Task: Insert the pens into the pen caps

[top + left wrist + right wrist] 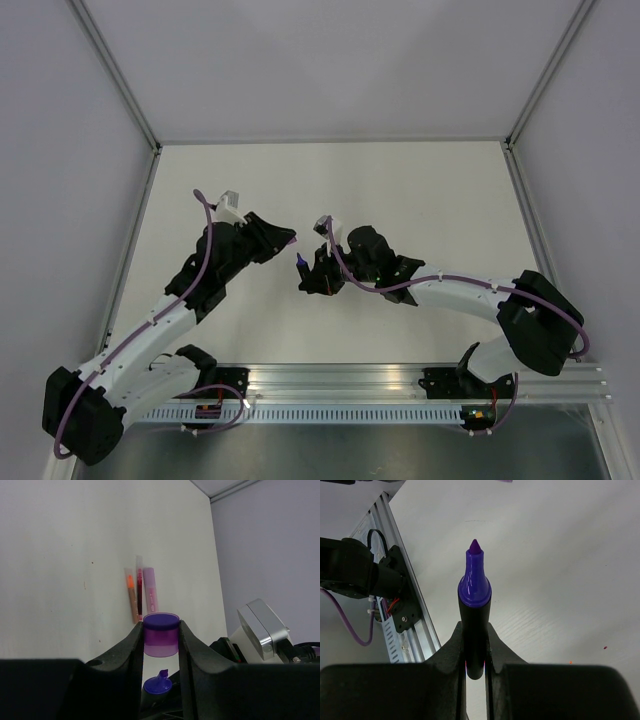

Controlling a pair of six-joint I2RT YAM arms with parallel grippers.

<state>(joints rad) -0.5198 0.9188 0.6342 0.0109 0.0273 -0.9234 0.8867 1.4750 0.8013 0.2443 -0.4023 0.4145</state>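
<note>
While the left hand (284, 241) hangs above the counter (420, 200) clenched on the light purple cap (161, 635), the right hand (310, 272) grasps the dark purple pen (475, 595) by its barrel, bare tip near that cap but apart; beyond, the pink-red pen (139, 587) and pink cap (149, 591) lie side by side on the counter.

I can read no text, number or brand mark in any view. The purple pen (474, 587) and the cap (161, 636) I hold show plain colour only; the pens (139, 587) lying on the table (60, 555) are too blurred to read.
</note>
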